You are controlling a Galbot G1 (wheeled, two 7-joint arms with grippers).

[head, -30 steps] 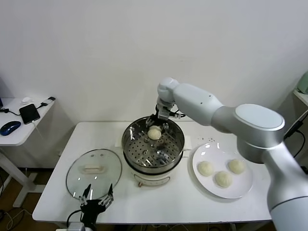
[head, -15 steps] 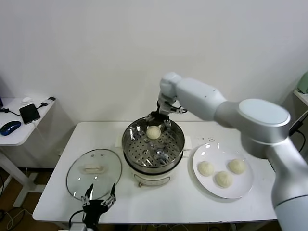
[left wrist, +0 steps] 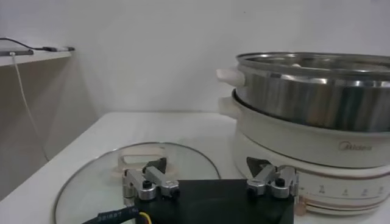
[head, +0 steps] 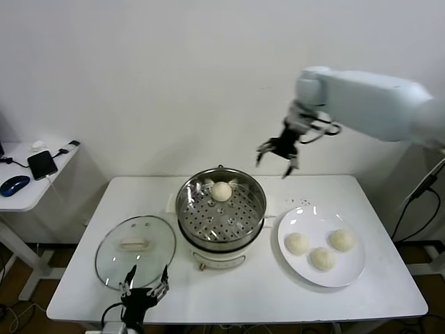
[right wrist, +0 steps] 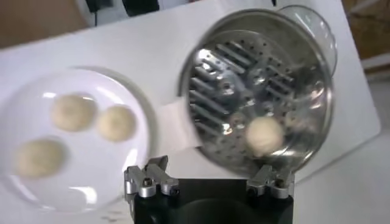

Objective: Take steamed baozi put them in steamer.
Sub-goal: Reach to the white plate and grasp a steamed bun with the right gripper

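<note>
One cream-white baozi lies on the perforated tray at the back of the steel steamer; it also shows in the right wrist view as the baozi in the steamer. Three more baozi rest on the white plate to the right, baozi on the plate. My right gripper hangs open and empty high above the table, between steamer and plate. My left gripper stands open at the table's front edge, by the lid, with the steamer ahead of it.
A round glass lid with a white handle lies flat on the table left of the steamer, lid. A side desk at far left carries a phone and a mouse. A white wall stands behind the table.
My right gripper has let go of the baozi in the steamer, risen, and swung right, away from the pot. The left gripper has stayed put.
</note>
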